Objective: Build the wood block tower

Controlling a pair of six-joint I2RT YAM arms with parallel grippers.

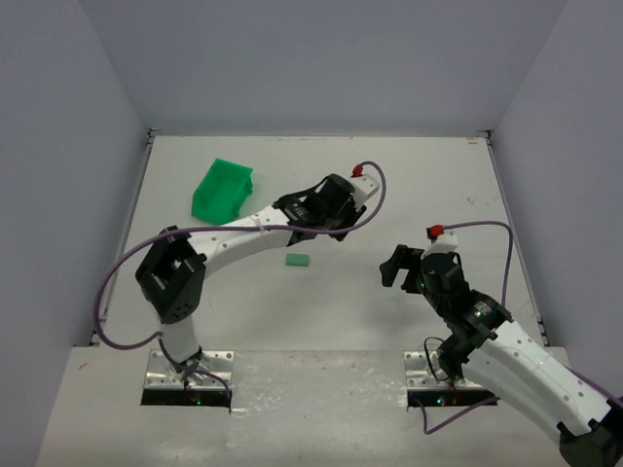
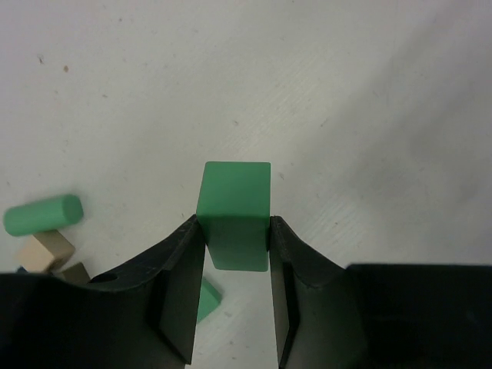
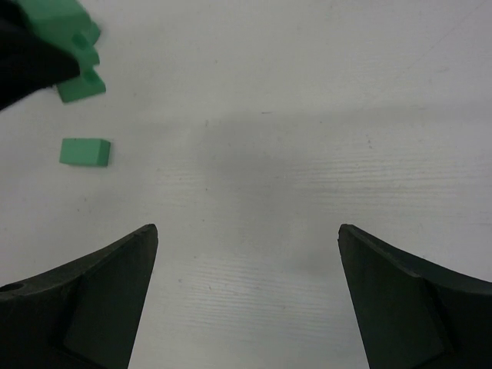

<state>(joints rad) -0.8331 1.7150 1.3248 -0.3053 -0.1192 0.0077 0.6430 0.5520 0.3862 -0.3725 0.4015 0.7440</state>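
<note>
White table, green bin far left, not part of the build. Left gripper is out over mid-table with its jaws narrow, pinching a green block by its near end. The far end sticks out past the fingertips, and the block looks lifted off the surface. Right gripper has its jaws wide with nothing between them, well above bare table. No tower stands in any view and its pieces lie loose. A flat green block lies alone to the left of both grippers. A green cylinder and a beige block lie just beside each other at the left of the left wrist view, and a small green piece sits under the left jaws. My read is that we're early, at the first placement. Suggest treating the flat block as the base. Bring the held block over it, square the faces, lower until it seats, and only then open. The free far end gives room to seat it without the fingers hitting the base. The right gripper could steady the base, otherwise keep it clear. Main risk is a tilted release toppling the block.
</note>
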